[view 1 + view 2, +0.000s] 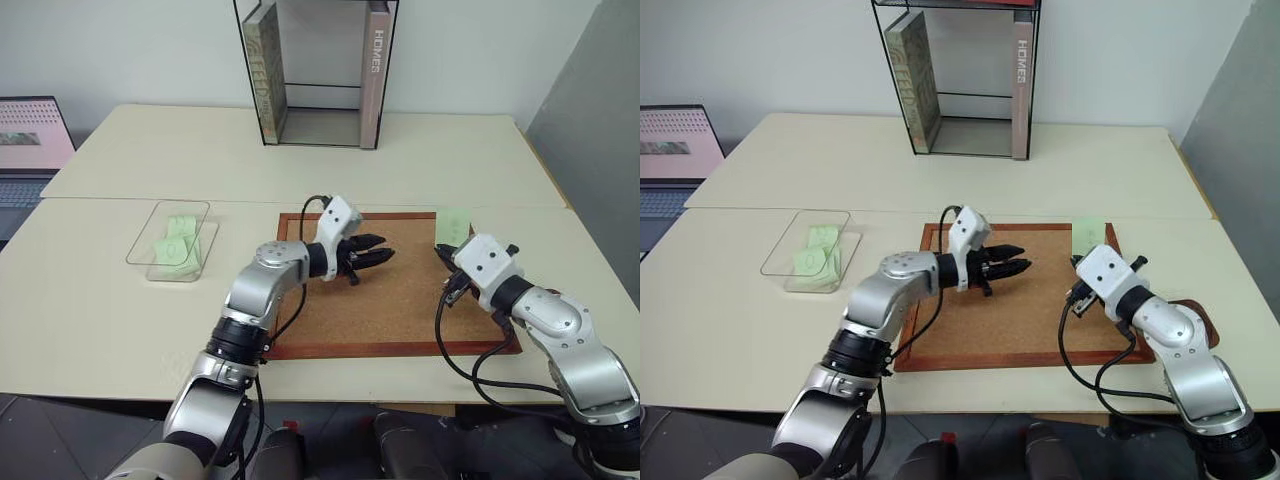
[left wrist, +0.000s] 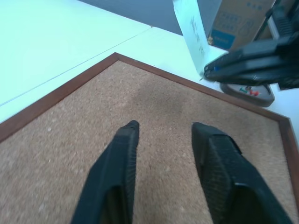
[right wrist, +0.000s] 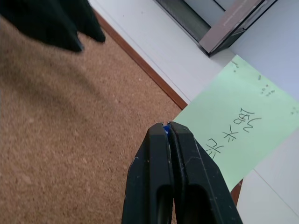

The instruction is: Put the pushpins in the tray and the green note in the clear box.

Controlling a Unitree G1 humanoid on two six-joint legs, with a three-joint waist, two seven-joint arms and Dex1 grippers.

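Now right pincer pinching green note, left pincer parted

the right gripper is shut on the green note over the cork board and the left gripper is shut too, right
Not quite: the left gripper is open, its fingers apart over the cork board, as the left wrist view shows. The right gripper is indeed shut, holding the green note.

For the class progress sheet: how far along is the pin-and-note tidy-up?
Done: green slips lie in the clear box, and pushpins sit in the tray.
In hand: the right gripper is shut on a green note; the left gripper is open over the cork board.
Left: carrying that note to the box.
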